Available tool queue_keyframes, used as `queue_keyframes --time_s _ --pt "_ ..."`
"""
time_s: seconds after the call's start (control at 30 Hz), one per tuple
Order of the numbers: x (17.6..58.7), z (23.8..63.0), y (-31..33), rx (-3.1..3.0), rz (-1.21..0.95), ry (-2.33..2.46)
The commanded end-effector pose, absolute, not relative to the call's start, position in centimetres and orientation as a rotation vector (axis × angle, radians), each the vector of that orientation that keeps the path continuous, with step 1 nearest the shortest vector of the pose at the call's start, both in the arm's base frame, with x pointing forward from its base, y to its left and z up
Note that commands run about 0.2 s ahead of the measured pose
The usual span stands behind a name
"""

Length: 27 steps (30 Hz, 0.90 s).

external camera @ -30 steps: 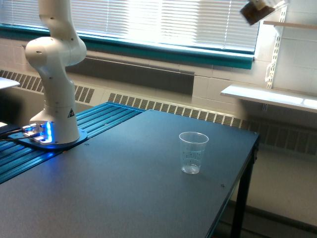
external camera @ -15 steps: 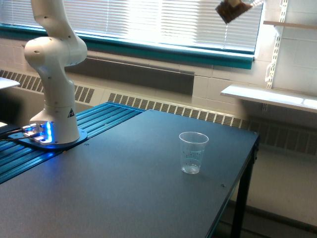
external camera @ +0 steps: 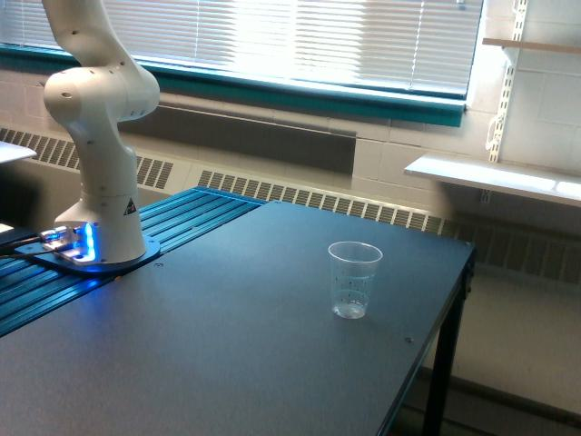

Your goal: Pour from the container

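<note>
- Above the top edge of the exterior view, out of sight, is where the gripper and the container it carries must be sitting now; neither is showing, so how the two lie relative to each other cannot be told.
- Whether the jaws are standing wide, narrow or closed around anything cannot be told either, since the gripper is lying outside the picture.
- Only the lower part of the white robot arm (external camera: 98, 136) is showing: its base is resting on the table (external camera: 227, 363), at the corner far to the exterior view's left of the small cup, with blue lights glowing at its foot, and its upper link is being cut off by the top edge.
- Standing upright on the dark table, toward its edge on the exterior view's right, is a small clear cup (external camera: 354, 279) with faint printed marks too small to read; whether it is holding anything is hard to make out.
- Half a second ago a brownish, tilted object was hanging high above this cup against the window blinds (external camera: 300, 41); a second ago it was farther toward the exterior view's right, near the wall shelf (external camera: 490, 177). It is gone from view now, while the cup is standing where it was.
</note>
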<state>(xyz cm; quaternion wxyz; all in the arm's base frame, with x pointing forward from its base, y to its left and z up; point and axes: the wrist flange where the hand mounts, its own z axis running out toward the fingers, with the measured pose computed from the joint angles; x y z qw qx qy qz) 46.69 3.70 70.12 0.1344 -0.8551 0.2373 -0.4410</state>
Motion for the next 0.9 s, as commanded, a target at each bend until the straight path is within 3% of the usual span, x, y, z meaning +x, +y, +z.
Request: queue_keyframes --time_s 0.03,0.9 --pt "46.9 67.8 1.9 -2.550 -1.274 0.679" --pt "45.1 60.6 0.1 -2.635 -1.235 0.689"
